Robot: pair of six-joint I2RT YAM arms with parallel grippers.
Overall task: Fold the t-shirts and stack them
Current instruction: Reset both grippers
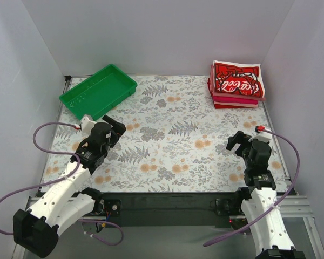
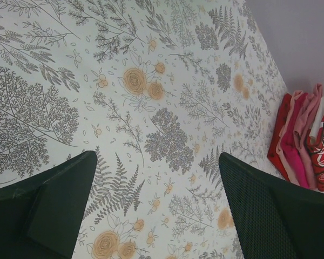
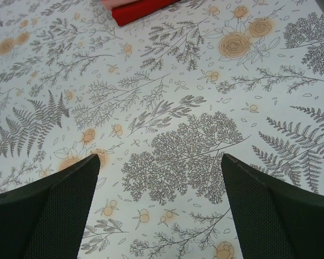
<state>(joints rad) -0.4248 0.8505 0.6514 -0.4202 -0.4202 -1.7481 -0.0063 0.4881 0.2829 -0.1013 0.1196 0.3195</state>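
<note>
A stack of folded t-shirts (image 1: pixel 236 86) lies at the far right corner of the table. The Coca-Cola tee (image 1: pixel 237 79) is on top, red print up, with pink and red tees under it. The stack's edge shows in the left wrist view (image 2: pixel 305 140), and a red corner shows at the top of the right wrist view (image 3: pixel 143 9). My left gripper (image 1: pixel 117 126) is open and empty over the left side of the cloth (image 2: pixel 156 178). My right gripper (image 1: pixel 238 142) is open and empty over the right side (image 3: pixel 159 178), well short of the stack.
A green plastic tray (image 1: pixel 99 90) stands at the far left of the table. A floral tablecloth (image 1: pixel 173 135) covers the table. Grey walls close in the back and both sides. Purple cables loop beside each arm.
</note>
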